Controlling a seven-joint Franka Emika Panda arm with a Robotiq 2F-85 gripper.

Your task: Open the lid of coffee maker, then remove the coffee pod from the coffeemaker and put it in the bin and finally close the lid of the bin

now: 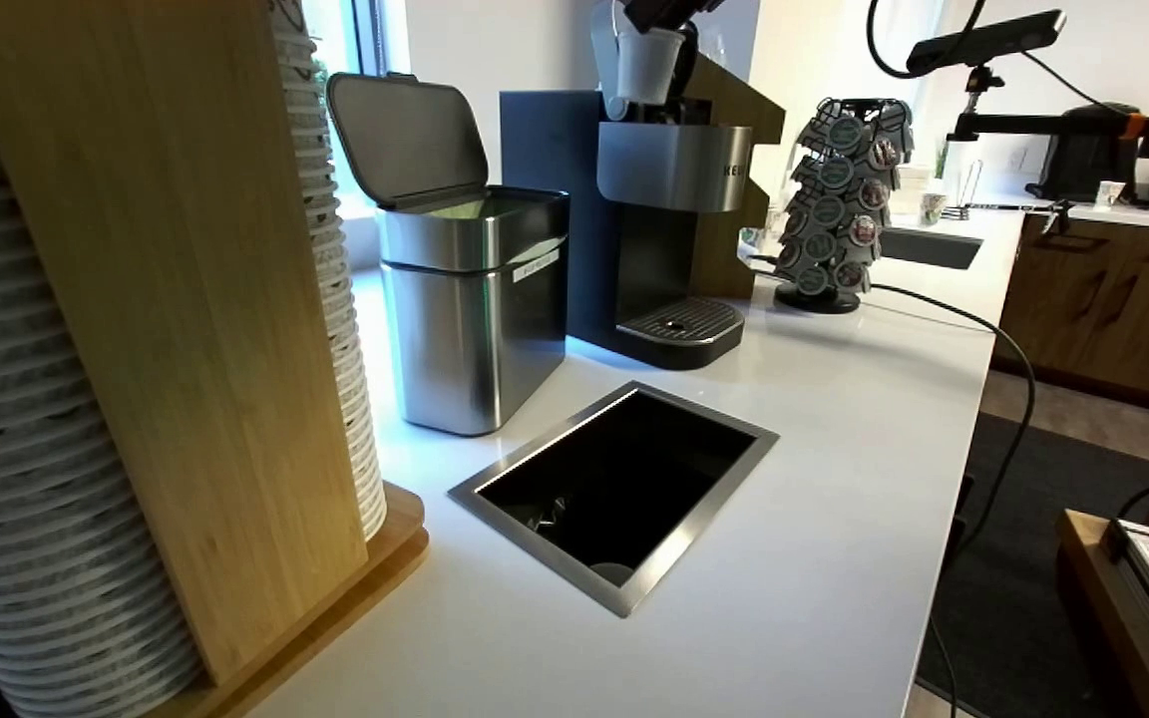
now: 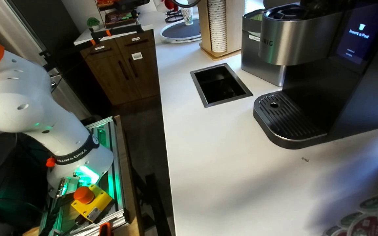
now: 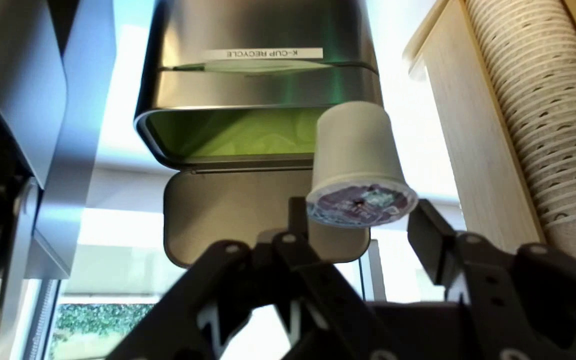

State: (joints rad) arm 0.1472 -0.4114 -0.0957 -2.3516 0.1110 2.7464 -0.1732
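In the wrist view my gripper (image 3: 361, 210) pinches the coffee pod (image 3: 355, 145), which hides parts of the steel bin (image 3: 263, 30) and open bin lid (image 3: 213, 210). In an exterior view the pod overlaps the raised coffee maker lid (image 1: 603, 48), my gripper mostly cropped above it; in an exterior view the Keurig coffee maker (image 2: 320, 75) covers part of the bin.

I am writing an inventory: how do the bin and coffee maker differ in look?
The bin is mainly brushed steel; the coffee maker, mostly dark. The bin is box-shaped; the coffee maker has an overhanging brew head. The bin has a printed label; the coffee maker, a lit screen. Both stand on the white counter.
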